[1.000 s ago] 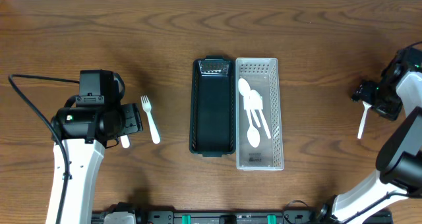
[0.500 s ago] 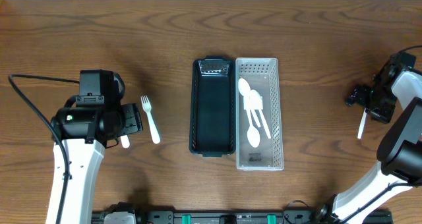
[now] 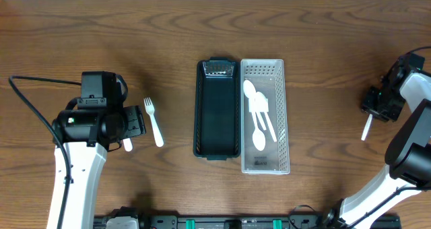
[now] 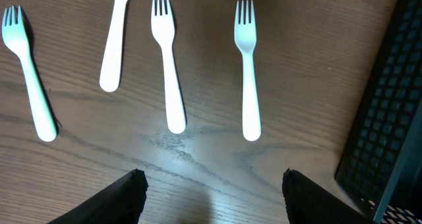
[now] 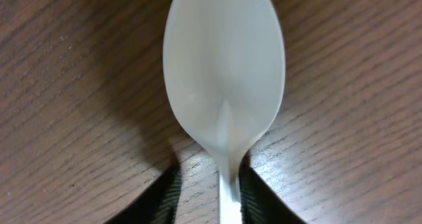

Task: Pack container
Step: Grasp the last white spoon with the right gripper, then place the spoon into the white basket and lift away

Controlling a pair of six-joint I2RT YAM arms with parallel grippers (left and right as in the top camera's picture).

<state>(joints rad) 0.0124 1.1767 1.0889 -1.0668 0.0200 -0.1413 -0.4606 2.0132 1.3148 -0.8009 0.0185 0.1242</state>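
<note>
R claw [image 5: 210,197] closing on neck of white spoon [image 5: 224,66], bowl sticking out ahead. Spoon at far right of worktop [image 3: 323,40], well apart from clear tray [image 3: 286,121] w/ other spoons. L claw [image 4: 210,194] spread apart, empty, over forks [image 4: 247,66]. Step, prob: carry spoon to tray. Tips: keep grip firm, lift clear of wood, align handle w/ tray's long axis, lower inside before release. Avoid dark basket [image 3: 217,121] beside it.

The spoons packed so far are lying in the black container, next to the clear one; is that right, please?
Not quite: the overhead view shows the spoons lying in the clear container, next to the black container, which holds none.
</note>
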